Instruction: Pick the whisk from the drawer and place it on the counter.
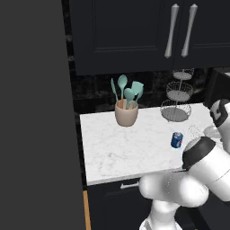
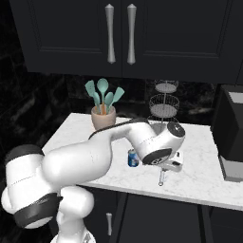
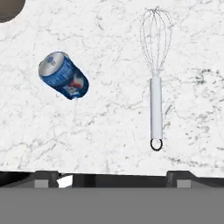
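The silver whisk point(image 3: 156, 100) lies flat on the white marble counter point(image 3: 109, 131), free of any grip, its wire head pointing away from the hand. My gripper point(image 3: 111, 177) hovers above it, open, with the two dark fingertips point(image 3: 43, 178) far apart and nothing between them. From the right base view the gripper point(image 2: 172, 165) hangs just over the counter point(image 2: 199, 182), and the whisk handle point(image 2: 161, 178) lies below it near the front edge. The dark drawer front point(image 1: 117, 191) sits under the counter point(image 1: 112, 148) edge.
A blue soda can point(image 3: 64, 75) point(image 2: 133, 158) point(image 1: 177, 140) stands left of the whisk. A beige crock of teal utensils point(image 1: 126, 113) and a tiered wire basket stand point(image 1: 177, 96) sit at the back. A dark appliance point(image 2: 230, 128) bounds the right side.
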